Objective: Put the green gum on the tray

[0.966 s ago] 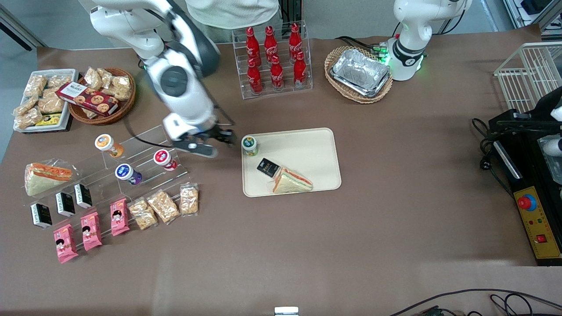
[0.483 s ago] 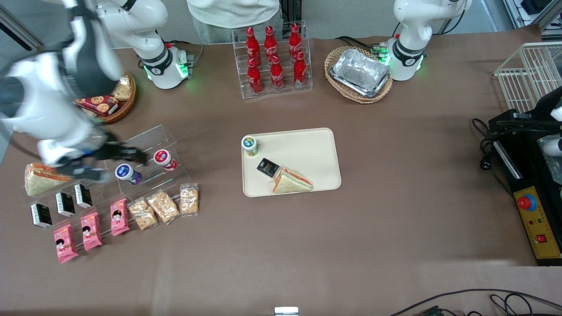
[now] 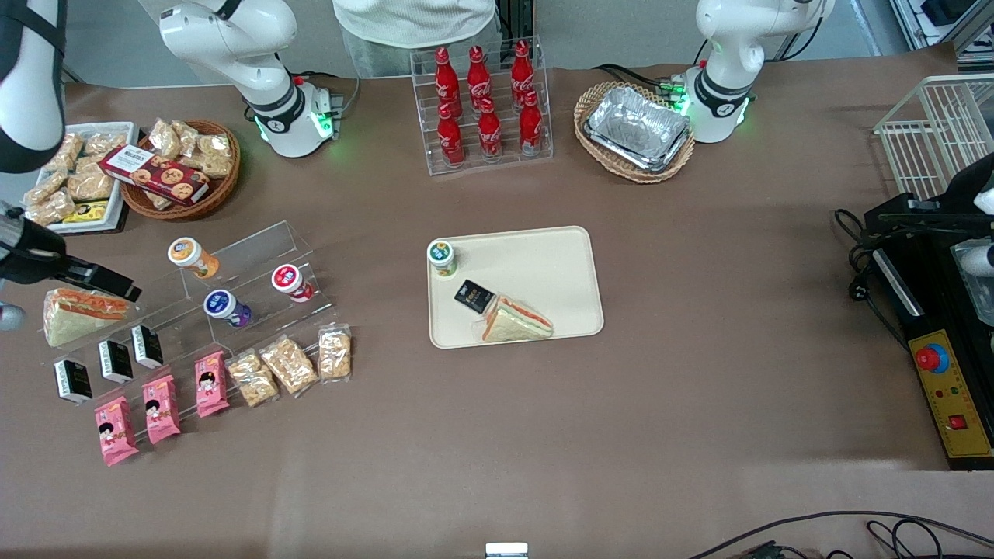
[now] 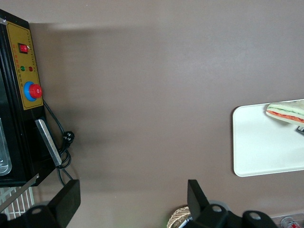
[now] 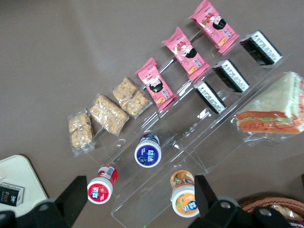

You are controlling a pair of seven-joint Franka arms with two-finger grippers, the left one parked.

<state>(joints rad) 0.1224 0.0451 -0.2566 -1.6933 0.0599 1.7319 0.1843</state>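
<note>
Holding 3 items, the tray point(image 3: 543, 256) carries the green gum point(image 3: 441, 257) upright at its corner nearest the working arm, a wrapped sandwich point(image 3: 516, 320) and a small black packet point(image 3: 474, 296). The gripper point(image 3: 105, 282) hangs well apart, toward the working arm's end of the table, its fingers point(image 5: 71, 194) spread, released, grasping nothing.

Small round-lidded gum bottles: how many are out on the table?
4. The green gum bottle stands on the beige plastic tray. Orange, purple and red ones sit on the clear acrylic steps. The gripper, fingers open, hovers above the shelved gum bottles.
</note>
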